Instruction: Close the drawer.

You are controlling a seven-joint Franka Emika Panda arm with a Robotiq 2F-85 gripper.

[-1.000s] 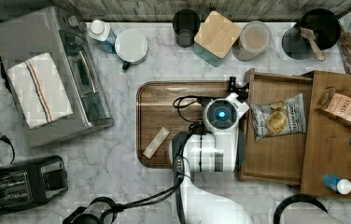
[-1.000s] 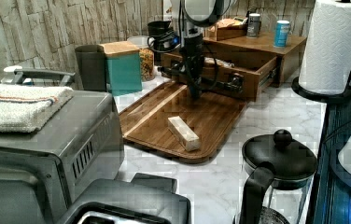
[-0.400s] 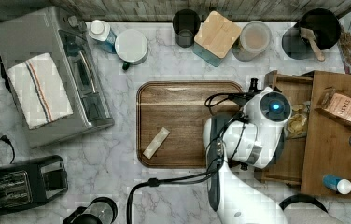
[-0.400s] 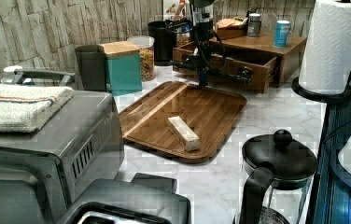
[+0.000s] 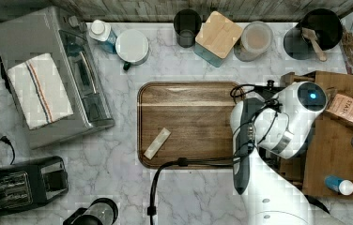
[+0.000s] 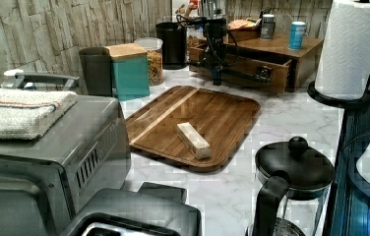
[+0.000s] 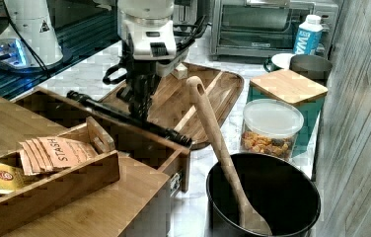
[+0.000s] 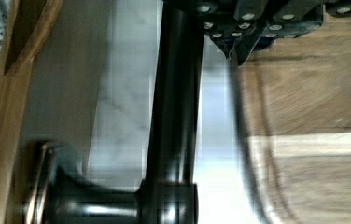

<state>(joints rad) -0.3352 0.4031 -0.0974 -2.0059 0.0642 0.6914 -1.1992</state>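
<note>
The drawer (image 7: pixel 124 132) sticks a short way out of the wooden cabinet (image 7: pixel 99 207). Its front panel carries a long dark bar handle (image 7: pixel 133 120). My gripper (image 7: pixel 141 109) points down, its fingers (image 7: pixel 140 94) shut, and it rests against the outer side of that handle. In the left view the gripper (image 6: pixel 216 78) stands in front of the drawer front (image 6: pixel 244 69). The wrist view has the handle (image 8: pixel 173 116) running past the fingertips (image 8: pixel 239 39), beside the wooden front (image 8: pixel 15 93). From the top view my arm covers most of the drawer (image 5: pixel 288 78).
A dark wooden tray (image 5: pixel 188 98) with a small pale block (image 5: pixel 157 143) lies just in front of the drawer. Canister (image 5: pixel 218 33), jar (image 5: pixel 255 40) and a black pot with a wooden spoon (image 5: pixel 322 30) line the back. A tea box (image 5: pixel 348 108) sits on the cabinet.
My arm has travelled toward the top view's right, pushing the drawer front with it. The drawer has slid well into the cabinet, and the snack bag inside is now covered.
</note>
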